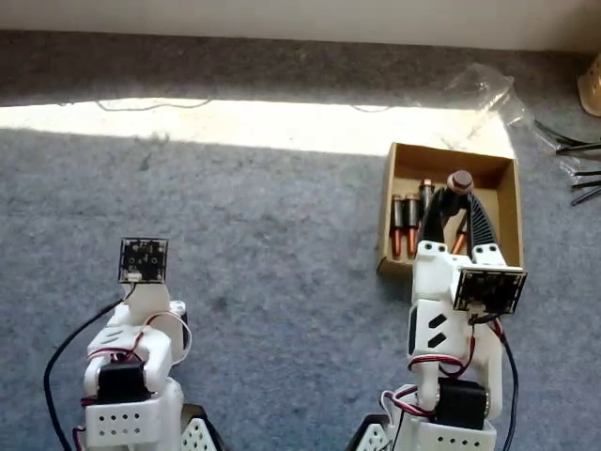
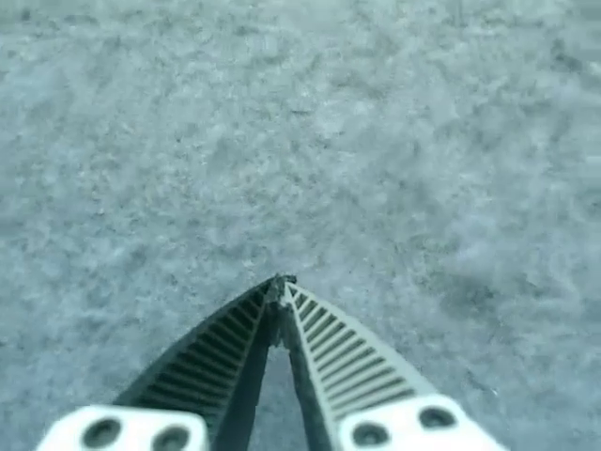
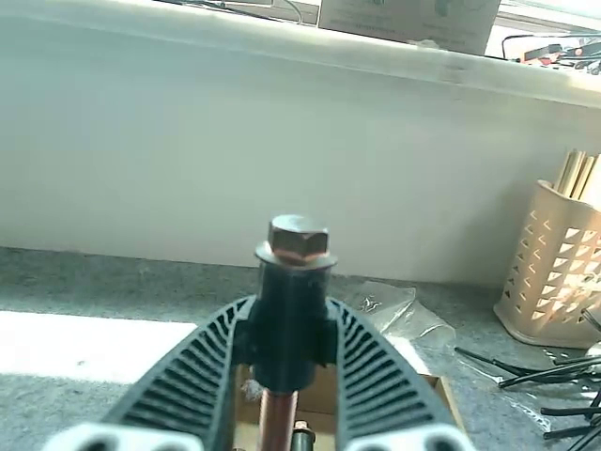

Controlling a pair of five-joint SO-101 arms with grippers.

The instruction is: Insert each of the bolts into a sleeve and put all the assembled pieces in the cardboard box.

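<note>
The right gripper [image 3: 291,310] pinches a black cylindrical sleeve [image 3: 289,362] with a copper-coloured hex-headed bolt [image 3: 298,240] seated in it, held over the open brown cardboard box [image 1: 402,155]. Several other copper-and-black assembled pieces [image 1: 410,224] lie side by side inside the box. Well apart from the box, the left gripper [image 2: 281,285] is pressed together on nothing above the grey carpet [image 2: 282,141].

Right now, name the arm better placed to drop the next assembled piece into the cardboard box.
Right. The right tool is shut on a sleeved bolt over the cardboard box, where finished pieces already lie. The left tool is shut, empty, over grey carpet away from the box.
</note>
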